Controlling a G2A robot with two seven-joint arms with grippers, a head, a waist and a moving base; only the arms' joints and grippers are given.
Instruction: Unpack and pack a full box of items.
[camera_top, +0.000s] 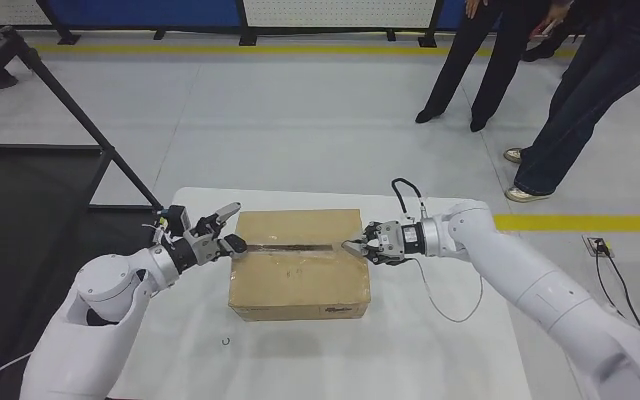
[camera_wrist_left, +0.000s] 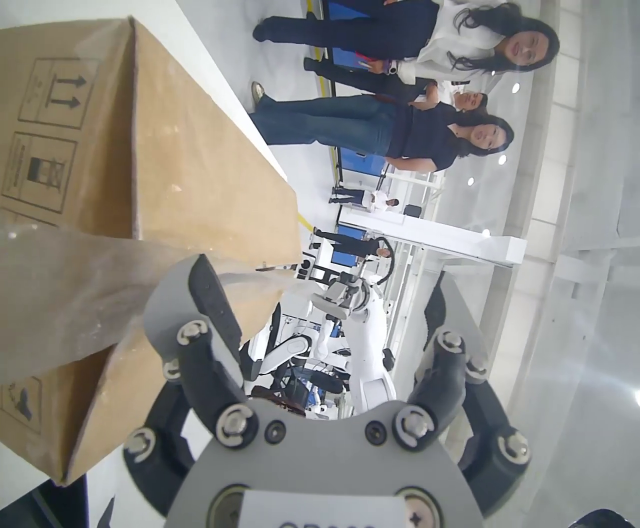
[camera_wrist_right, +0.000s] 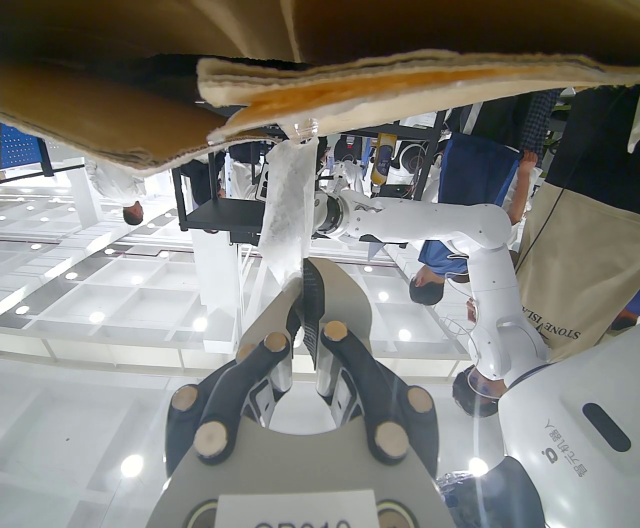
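**Left hand** (camera_top: 238, 225) (camera_wrist_left: 320, 280): fingers spread wide and holding nothing. It sits at one short end of the box, level with the top seam. One finger (camera_wrist_left: 215, 300) lies against the box's end edge; the other stands apart in open air.

**Right hand** (camera_top: 350, 245) (camera_wrist_right: 302, 280): fingers pressed together, pinching the free end of a clear, crinkled tape strip (camera_wrist_right: 285, 220). It sits at the opposite short end of the box, just beside the seam. From the pinch, the strip runs to the edge of the cardboard flaps, where it is attached.

**Brown cardboard box** (camera_top: 300, 270) (camera_wrist_left: 190, 150) (camera_wrist_right: 100, 115): rectangular, resting flat near the middle of the surface between the two hands. The top flaps are down and meet along a dark centre seam running end to end. Handling symbols are printed on the end wall near the left hand. The flap edges at the right hand's end are frayed and slightly parted.

**White surface** (camera_top: 420, 350): rectangular, carrying the box.

**Small dark ring** (camera_top: 226, 343): lies on the surface near the box's front corner on the left arm's side, apart from the box.
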